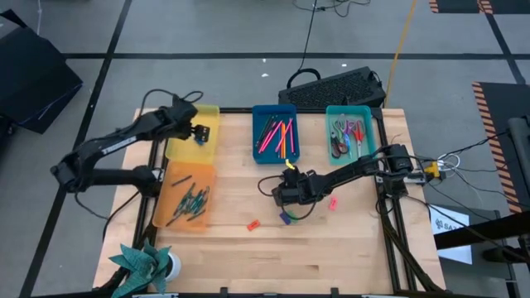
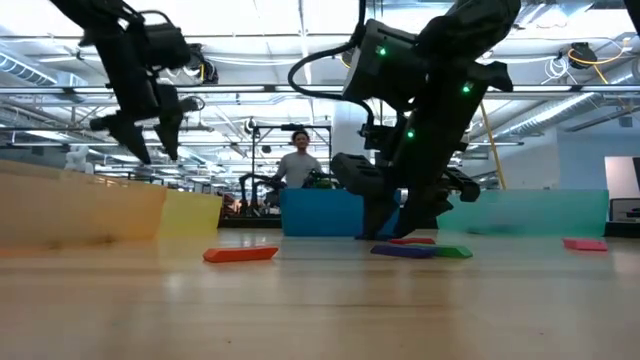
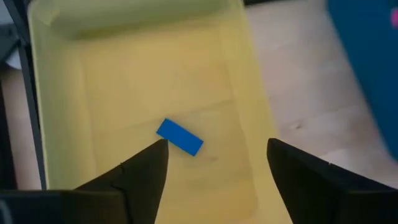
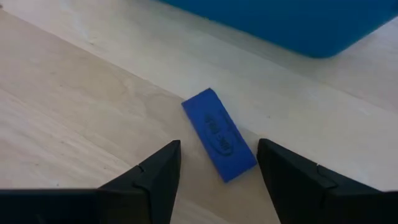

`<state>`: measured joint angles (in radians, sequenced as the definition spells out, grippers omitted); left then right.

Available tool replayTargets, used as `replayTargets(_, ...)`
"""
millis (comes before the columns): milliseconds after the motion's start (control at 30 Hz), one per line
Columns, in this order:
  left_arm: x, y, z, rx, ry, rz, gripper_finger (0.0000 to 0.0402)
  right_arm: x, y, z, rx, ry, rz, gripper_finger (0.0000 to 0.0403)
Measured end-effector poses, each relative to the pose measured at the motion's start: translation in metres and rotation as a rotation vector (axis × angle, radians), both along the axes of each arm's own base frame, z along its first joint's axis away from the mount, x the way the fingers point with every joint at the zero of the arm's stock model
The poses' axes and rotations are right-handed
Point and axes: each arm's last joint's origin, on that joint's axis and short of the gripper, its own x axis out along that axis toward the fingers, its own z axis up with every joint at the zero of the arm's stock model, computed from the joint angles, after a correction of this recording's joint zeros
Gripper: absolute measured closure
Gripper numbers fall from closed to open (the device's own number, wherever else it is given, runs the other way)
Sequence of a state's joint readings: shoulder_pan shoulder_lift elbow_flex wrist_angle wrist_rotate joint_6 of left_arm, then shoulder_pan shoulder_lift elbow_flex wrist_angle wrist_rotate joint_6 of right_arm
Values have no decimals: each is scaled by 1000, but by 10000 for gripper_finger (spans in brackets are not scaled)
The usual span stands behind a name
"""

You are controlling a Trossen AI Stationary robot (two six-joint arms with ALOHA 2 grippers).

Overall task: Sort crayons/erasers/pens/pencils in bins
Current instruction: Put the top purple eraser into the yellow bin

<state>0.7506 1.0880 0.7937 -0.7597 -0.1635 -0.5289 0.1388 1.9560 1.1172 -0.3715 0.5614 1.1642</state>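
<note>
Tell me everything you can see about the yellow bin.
The yellow bin is a shallow rectangular tray of translucent-looking yellow plastic with rounded corners and low walls. It sits flat at the table's far left, just beyond the orange bin, their short ends close together. Inside, one blue eraser lies flat on the floor at a slant; nothing else shows in it. The left gripper hangs open right above that eraser, touching neither the bin nor the eraser.

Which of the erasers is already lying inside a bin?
The blue eraser in the yellow bin, under the open left gripper; the others lie on the table.
</note>
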Motion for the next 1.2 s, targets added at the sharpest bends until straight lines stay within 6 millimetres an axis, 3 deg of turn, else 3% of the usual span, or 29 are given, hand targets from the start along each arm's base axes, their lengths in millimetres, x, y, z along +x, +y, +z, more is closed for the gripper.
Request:
replayTargets(167, -9, -9, 15, 58, -70, 3, 124, -5, 0, -2, 9, 55, 2, 228)
replayTargets(467, -20, -20, 31, 108, -166, 18, 124, -6, -1, -2, -17, 130, 117, 328)
replayTargets(633, -19, -27, 35, 89, -215, -137, 124, -6, 2, 12, -30, 125, 213, 351)
replayTargets(800, -6, -45, 36, -28, -318, -390, 124, -6, 16, 48, -105, 46, 414, 342)
replayTargets(1000, 13, -67, 38, -254, -484, -456, 124, -2, 34, 97, -339, -80, 749, 345)
replayTargets(1200, 43, -85, 50, -428, -717, -494, 124, -3, 35, 133, -452, -232, 777, 345)
